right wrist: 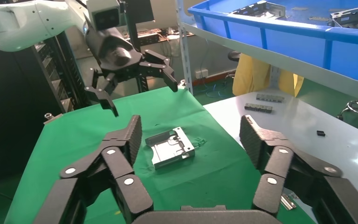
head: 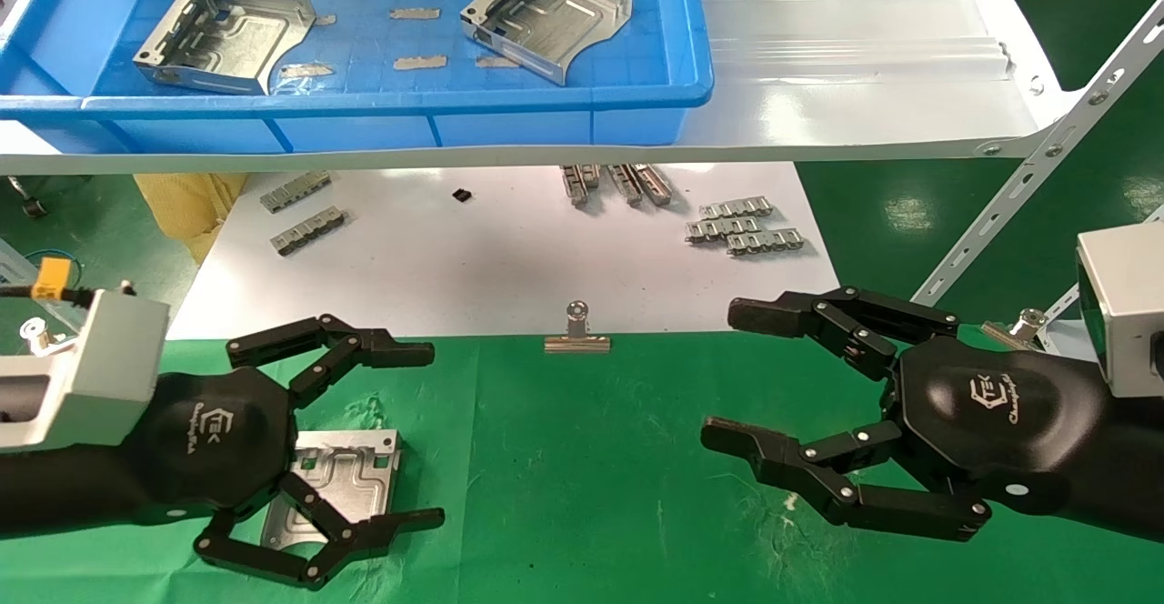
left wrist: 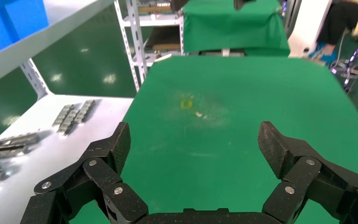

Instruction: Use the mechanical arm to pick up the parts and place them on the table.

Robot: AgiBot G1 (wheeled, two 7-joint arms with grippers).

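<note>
One silver part [head: 350,481] lies flat on the green cloth table [head: 582,477], under my left gripper [head: 423,436], which hovers above it, open and empty. The part also shows in the right wrist view [right wrist: 171,147], with the left gripper [right wrist: 137,91] raised above it. Two more parts [head: 227,35] [head: 546,15] lie in the blue tray [head: 400,104] on the white shelf. My right gripper [head: 741,372] is open and empty over the right side of the green cloth. In the left wrist view my left gripper [left wrist: 193,144] shows only bare green cloth between its fingers.
A white board [head: 509,258] beyond the cloth holds several small grey link strips [head: 741,226] [head: 305,213]. A silver binder clip [head: 576,331] clamps the cloth's far edge. A slanted white shelf brace [head: 1028,176] stands at the right. The tray's shelf overhangs the board.
</note>
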